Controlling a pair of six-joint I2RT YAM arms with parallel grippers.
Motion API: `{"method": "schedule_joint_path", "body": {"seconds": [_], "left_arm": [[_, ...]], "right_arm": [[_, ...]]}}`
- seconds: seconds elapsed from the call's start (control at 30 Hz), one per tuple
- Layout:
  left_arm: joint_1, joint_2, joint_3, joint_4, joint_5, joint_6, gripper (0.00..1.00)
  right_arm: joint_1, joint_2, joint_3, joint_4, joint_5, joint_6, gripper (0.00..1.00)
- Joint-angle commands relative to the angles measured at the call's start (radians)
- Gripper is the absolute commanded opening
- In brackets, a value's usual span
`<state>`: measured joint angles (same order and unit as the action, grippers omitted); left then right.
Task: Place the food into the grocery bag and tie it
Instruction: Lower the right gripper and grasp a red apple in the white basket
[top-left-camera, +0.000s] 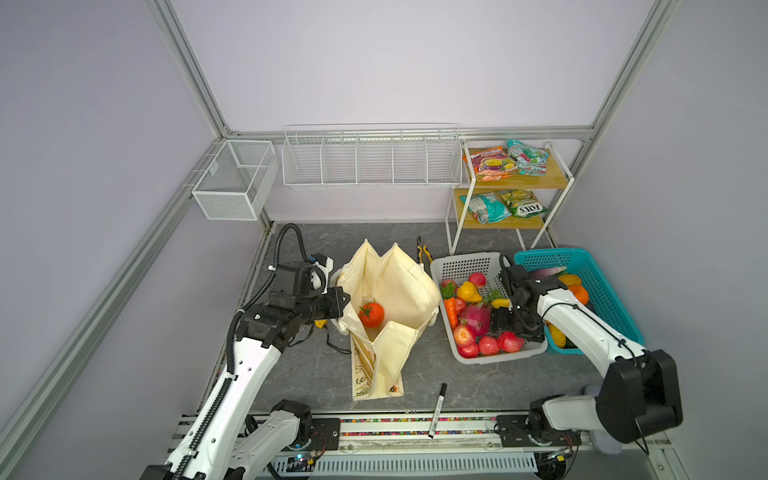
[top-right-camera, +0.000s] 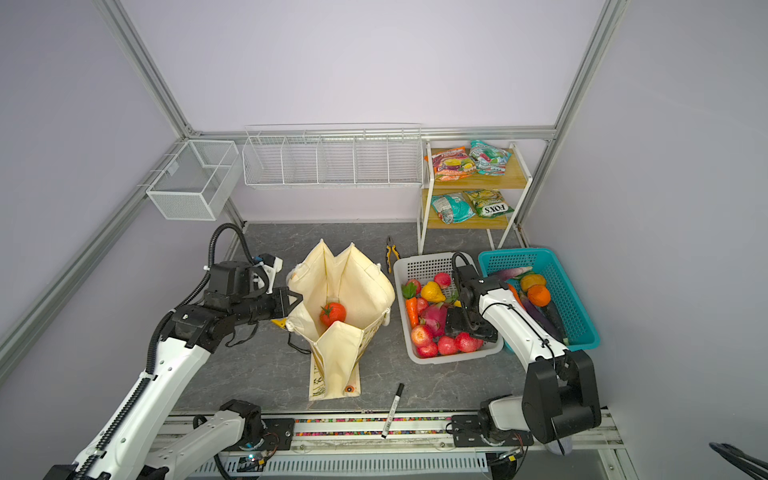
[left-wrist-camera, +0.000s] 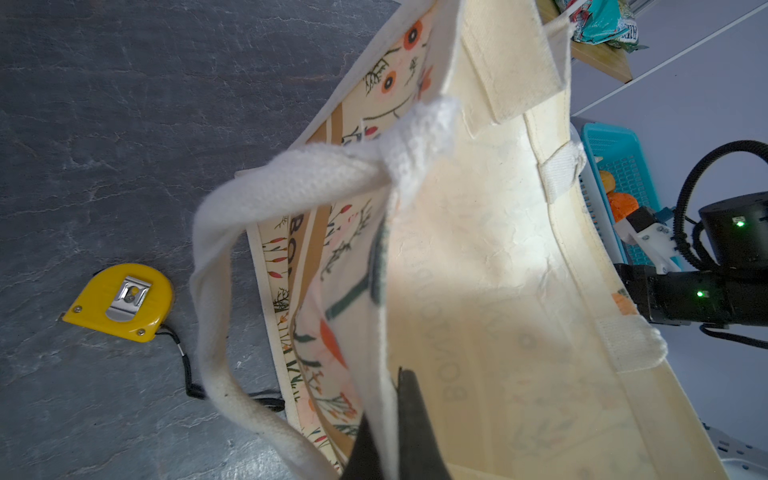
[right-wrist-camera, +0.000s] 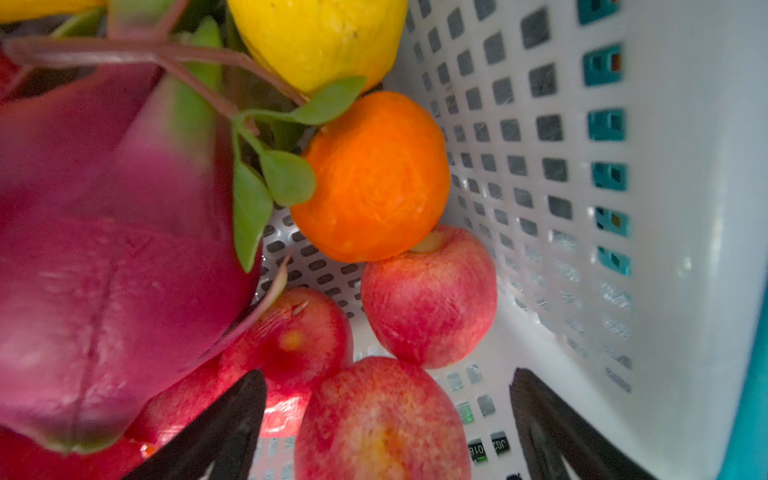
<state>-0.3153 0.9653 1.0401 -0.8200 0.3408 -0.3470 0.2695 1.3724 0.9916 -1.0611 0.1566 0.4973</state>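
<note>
The cream grocery bag (top-left-camera: 399, 286) (top-right-camera: 357, 282) stands open at mid-table with a red-orange tomato (top-left-camera: 371, 314) (top-right-camera: 332, 313) inside. My left gripper (top-left-camera: 345, 300) (left-wrist-camera: 390, 415) is shut on the bag's left rim, the cloth pinched between its fingers beside a white rope handle (left-wrist-camera: 216, 291). My right gripper (top-left-camera: 505, 328) (right-wrist-camera: 386, 374) hangs open inside the white basket (top-left-camera: 465, 266), its jaws wide on either side of a red apple (right-wrist-camera: 382, 419) without touching it. An orange (right-wrist-camera: 374, 178) and a yellow pear (right-wrist-camera: 320, 37) (top-left-camera: 468, 291) lie just beyond. An orange-purple snack packet (top-left-camera: 490, 164) lies on the top shelf.
A teal basket (top-left-camera: 598, 282) with more produce stands right of the white one. Pliers (top-left-camera: 423, 253) lie behind the bag, a yellow tape measure (left-wrist-camera: 120, 303) to its left, and a marker (top-left-camera: 437, 410) near the front edge. A shelf rack (top-left-camera: 515, 226) stands at the back right.
</note>
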Motion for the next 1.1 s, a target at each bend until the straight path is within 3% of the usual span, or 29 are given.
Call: {"method": "schedule_joint_path", "body": {"seconds": [0.0, 0.3, 0.67, 1.07], "left_arm": [[0.001, 0.002, -0.017, 0.013, 0.002, 0.002, 0.00], [0.001, -0.002, -0.020, 0.013, 0.003, 0.004, 0.00], [0.001, -0.002, -0.020, 0.010, 0.001, 0.011, 0.00], [0.001, 0.000, -0.003, 0.004, 0.010, 0.002, 0.00]], "right_arm": [[0.017, 0.003, 0.002, -0.027, -0.002, 0.009, 0.94], [0.030, 0.021, -0.036, 0.011, -0.006, 0.027, 0.89], [0.029, 0.023, -0.033, -0.004, 0.002, 0.026, 0.75], [0.028, -0.080, -0.003, -0.076, 0.017, 0.026, 0.54]]}}
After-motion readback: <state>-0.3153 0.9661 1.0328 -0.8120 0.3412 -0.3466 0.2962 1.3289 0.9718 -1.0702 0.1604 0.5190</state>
